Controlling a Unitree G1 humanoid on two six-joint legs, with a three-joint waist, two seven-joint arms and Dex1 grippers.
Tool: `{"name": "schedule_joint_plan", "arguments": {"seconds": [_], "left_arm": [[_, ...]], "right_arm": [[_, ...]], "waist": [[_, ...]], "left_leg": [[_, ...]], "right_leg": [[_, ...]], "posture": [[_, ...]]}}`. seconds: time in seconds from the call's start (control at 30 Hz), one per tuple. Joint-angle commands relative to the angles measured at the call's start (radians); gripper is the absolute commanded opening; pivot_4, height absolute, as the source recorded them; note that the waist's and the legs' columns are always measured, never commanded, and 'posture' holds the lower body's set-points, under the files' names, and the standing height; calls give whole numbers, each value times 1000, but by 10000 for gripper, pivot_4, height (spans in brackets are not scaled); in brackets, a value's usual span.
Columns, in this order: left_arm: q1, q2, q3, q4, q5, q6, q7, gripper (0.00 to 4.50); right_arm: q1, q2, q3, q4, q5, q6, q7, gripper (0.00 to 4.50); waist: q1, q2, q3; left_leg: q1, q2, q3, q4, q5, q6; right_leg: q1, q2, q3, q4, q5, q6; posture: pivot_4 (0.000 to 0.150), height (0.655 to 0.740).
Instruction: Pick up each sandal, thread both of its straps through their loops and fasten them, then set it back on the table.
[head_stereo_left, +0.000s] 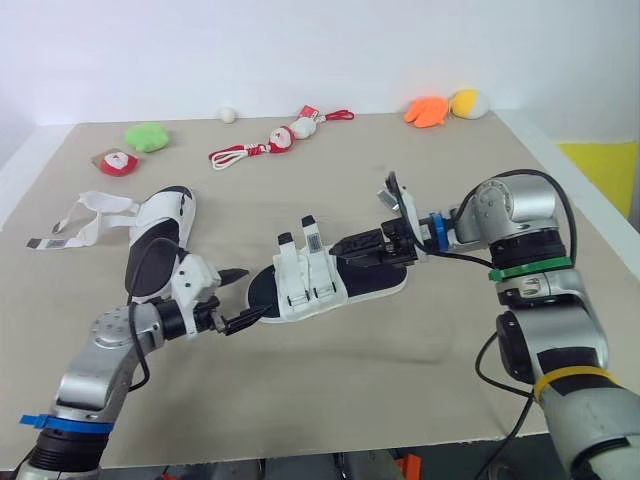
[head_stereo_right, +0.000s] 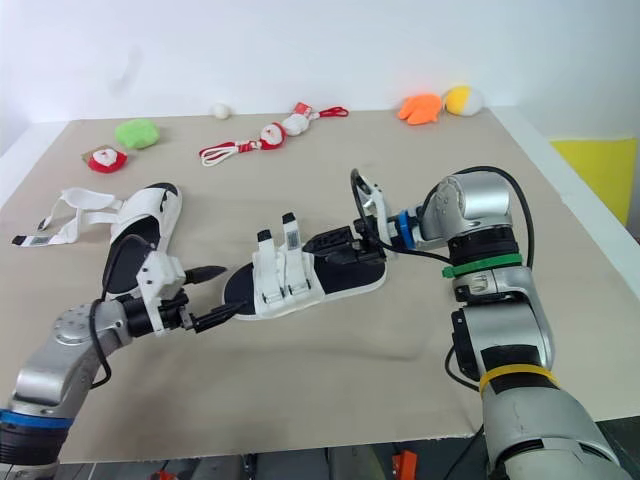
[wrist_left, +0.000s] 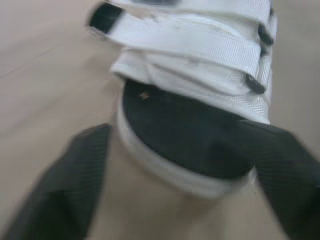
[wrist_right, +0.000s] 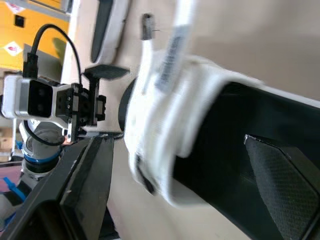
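Lining the far edge of the table (head_stereo_left: 400, 385) are a green plush (head_stereo_left: 147, 136), a red-and-white plush (head_stereo_left: 117, 162), a small white ball (head_stereo_left: 228, 115) and a Santa charm on a red cord (head_stereo_left: 281, 139). An orange plush (head_stereo_left: 427, 111) and a yellow plush (head_stereo_left: 466, 102) sit at the far right corner. Near the left edge lies the second sandal (head_stereo_left: 162, 222), sole down, with its loose straps (head_stereo_left: 88, 214) spread flat toward that edge. All of these except the second sandal are well apart from both arms, and nothing lies between them and the work. The sandal (head_stereo_left: 318, 282) being handled lies in the middle of the table. Its toe points to the left edge and its heel to the right. Its two white straps are folded across the black footbed, their ends pointing toward the far edge. The left gripper (head_stereo_left: 254, 292) is at the toe with its fingers spread wide, one on each side of the rounded toe. I cannot tell if they touch it. The right gripper (head_stereo_left: 352, 250) reaches in over the heel end, its fingers also apart. One lies over the black footbed, and the other is beside the sandal's outer edge with bare table between them.
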Motion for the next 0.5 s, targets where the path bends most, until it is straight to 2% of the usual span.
{"name": "schedule_joint_plan", "arguments": {"seconds": [0.03, 0.17, 0.23, 0.33, 0.4, 0.43, 0.47, 0.5], "left_arm": [[-10, 18, 49, -112, -82, 53, 20, 44870], [-41, 1, 35, -166, -119, 99, 63, 44870], [-48, -7, 31, -178, -127, 108, 76, 45000], [-58, -9, 28, -179, -132, 114, 85, 45000], [-64, -6, 25, -175, -133, 113, 84, 45000], [-66, -5, 24, -173, -133, 113, 84, 45000], [-75, -6, 22, -167, -133, 110, 82, 45000], [-91, -10, 18, -156, -132, 106, 82, 45000]], "right_arm": [[-15, 30, -42, -51, 58, 20, -36, 45000], [-7, 62, -43, -72, 92, 20, -76, 45000], [0, 69, -48, -81, 102, 20, -96, 39776], [15, 74, -56, -109, 113, 20, -119, 26820], [28, 75, -65, -129, 121, 20, -134, 20024], [34, 75, -70, -138, 125, 20, -140, 20024], [39, 80, -88, -141, 126, 20, -151, 12787], [45, 86, -114, -147, 126, 19, -165, 11829]], "waist": [[0, 0, 0], [0, 0, 0], [0, 0, 0], [1, 0, 0], [1, 0, 0], [1, 0, 0], [1, 0, 0], [2, 0, 0]], "left_leg": [[0, 0, 0, 0, 0, 0], [0, 0, 0, 0, 0, 0], [0, 0, 0, 0, 0, 0], [0, 0, 0, 0, 0, 0], [0, 0, 0, 0, 0, 0], [0, 0, 0, 0, 0, 0], [0, 0, 0, 0, 0, 0], [0, 0, 0, 0, 0, 0]], "right_leg": [[0, 0, 0, 0, 0, 0], [0, 0, 0, 0, 0, 0], [0, 0, 0, 0, 0, -1], [0, 0, 0, 0, 1, -1], [0, 1, 0, 0, 1, -1], [0, 1, 0, 0, 1, -1], [0, 1, 0, 0, 1, -1], [0, 1, 0, 0, 1, -1]], "posture": [[1500, 7400], [1500, 7400], [1500, 7400], [1500, 7400], [1500, 7400], [1500, 7400], [1500, 7400], [1500, 7400]]}}
